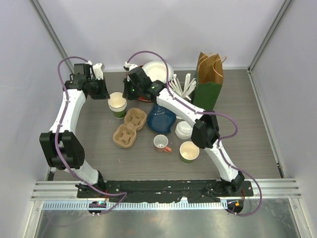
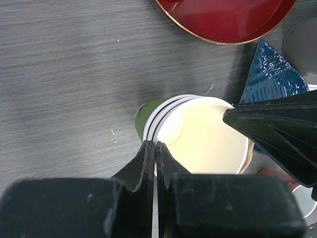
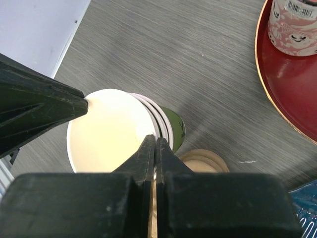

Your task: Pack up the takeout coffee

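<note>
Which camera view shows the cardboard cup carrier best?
The top view: the whole cardboard cup carrier shows, its wells empty, beside the green cups. The right wrist view catches only one round tan part of it next to the cups. The left wrist view shows barely a sliver past the cup's rim.

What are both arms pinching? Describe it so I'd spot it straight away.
Find the cardboard cup carrier in the centre. Just beyond it, leftward, stands a stack of green paper cups, cream inside, left gripper and right gripper both shut on its rim. The other green cup stands single and untouched.
</note>
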Available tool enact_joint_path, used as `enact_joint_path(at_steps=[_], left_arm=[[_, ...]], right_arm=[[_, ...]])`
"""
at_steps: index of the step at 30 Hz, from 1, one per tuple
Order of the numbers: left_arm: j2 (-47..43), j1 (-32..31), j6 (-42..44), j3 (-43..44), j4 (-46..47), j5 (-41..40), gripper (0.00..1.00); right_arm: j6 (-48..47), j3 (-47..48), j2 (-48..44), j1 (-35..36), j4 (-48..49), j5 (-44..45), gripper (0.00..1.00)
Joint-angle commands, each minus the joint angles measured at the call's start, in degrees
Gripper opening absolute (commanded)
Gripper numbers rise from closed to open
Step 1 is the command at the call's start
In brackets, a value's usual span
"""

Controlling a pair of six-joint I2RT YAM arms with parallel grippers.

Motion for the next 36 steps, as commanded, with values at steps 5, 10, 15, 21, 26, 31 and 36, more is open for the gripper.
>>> enact_joint_path(at_steps=[5,10,15,21,26,31,36], left_arm=[[-3.2,0.0,-1.3,-0.9,1.1,1.7,0.04],[-1.2,0.7,-1.2,-2.0,0.6,1.7,0.04],[-1.9,2.2,-4.9,-3.6,4.8,5.7,0.04],[-0.2,4.5,-6.1,-3.2,5.8,8.0,0.04],[0.0,5.4,-9.3,-5.7,8.4,10.5,0.04],[-0.3,5.7,-11.8,-6.6,10.0,11.9,0.04],[-0.2,6.6,-12.1,-7.6,10.8,11.5,0.04]], right_arm=[[-1.9,3.0,-3.2,2.0,-2.2,-1.5,0.16],[-0.3,-3.1,-5.8,0.9,2.6,-5.1,0.55],[0.4,-3.6,-7.6,0.3,2.7,-7.9,0.57],[6.7,-12.6,-12.5,-3.2,9.7,-10.7,0.54],[10.5,-19.6,-13.5,-4.7,15.4,-13.1,0.44],[14.4,-20.1,-10.4,-4.7,16.5,-16.0,0.4],[16.2,-20.3,-9.4,-4.9,17.2,-16.2,0.36]])
